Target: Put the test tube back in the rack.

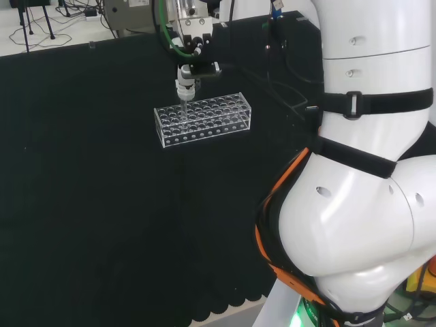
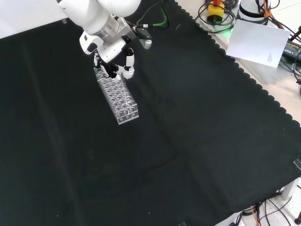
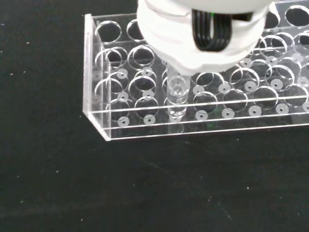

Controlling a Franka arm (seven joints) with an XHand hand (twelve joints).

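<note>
A clear plastic test tube rack [image 1: 218,122] with many round holes lies on the black cloth. The hand [image 1: 186,83] hangs over the rack's left end in the head view, fingers curled down on a clear test tube [image 1: 182,103] that stands upright. In the wrist view the test tube [image 3: 176,96] reaches from under the hand [image 3: 203,43] into a hole in the front row of the rack [image 3: 89,72], its lower end low inside the rack. In the front view the hand [image 2: 115,66] sits at the far end of the rack [image 2: 123,104].
The arm's big white links [image 1: 368,204] stand at the right of the head view. Cables [image 1: 286,61] run over the cloth behind the rack. A white sheet of paper [image 2: 257,42] and cables lie beyond the cloth's scalloped edge [image 2: 263,92].
</note>
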